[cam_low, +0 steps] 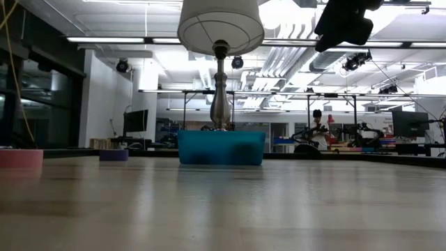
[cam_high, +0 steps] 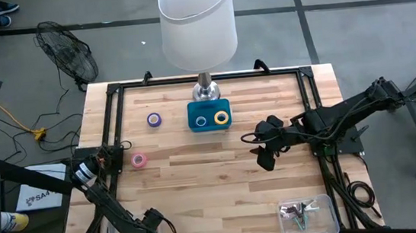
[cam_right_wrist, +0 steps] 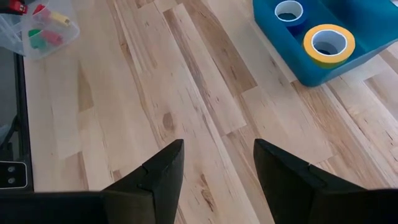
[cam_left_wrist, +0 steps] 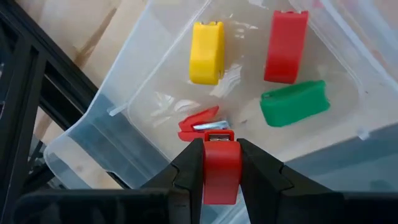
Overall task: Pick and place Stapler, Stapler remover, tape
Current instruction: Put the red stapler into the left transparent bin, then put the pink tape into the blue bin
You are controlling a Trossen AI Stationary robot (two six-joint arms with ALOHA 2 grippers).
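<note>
My left gripper [cam_left_wrist: 221, 146] is at the table's near left corner, shut on a small red stapler [cam_left_wrist: 221, 174] above a clear plastic bin [cam_left_wrist: 93, 118]. On the bin's floor lie a yellow stapler [cam_left_wrist: 206, 51], a red one [cam_left_wrist: 286, 45], a green one [cam_left_wrist: 293, 103] and a red stapler remover [cam_left_wrist: 198, 124]. Blue tape [cam_right_wrist: 290, 10] and yellow tape [cam_right_wrist: 328, 43] lie in a blue tray [cam_high: 209, 116]. Purple tape [cam_high: 154, 120] and pink tape [cam_high: 139, 160] lie flat on the wood. My right gripper [cam_right_wrist: 217, 168] hovers open over the table's right middle. My left gripper pinches the red stapler by its two long sides [cam_left_wrist: 205, 168] between its two fingers. The fingers point steeply down and lie along the stapler. Its metal-tipped end [cam_left_wrist: 216, 138] sticks out past the fingertips. The stapler is lifted clear above the bin's floor.
A lamp with a white shade [cam_high: 198, 26] stands behind the blue tray at the far middle. A second clear bin [cam_high: 306, 216] with small metal parts sits at the near right corner. A black frame [cam_high: 114, 91] rims the table. Bare wood lies between the arms.
</note>
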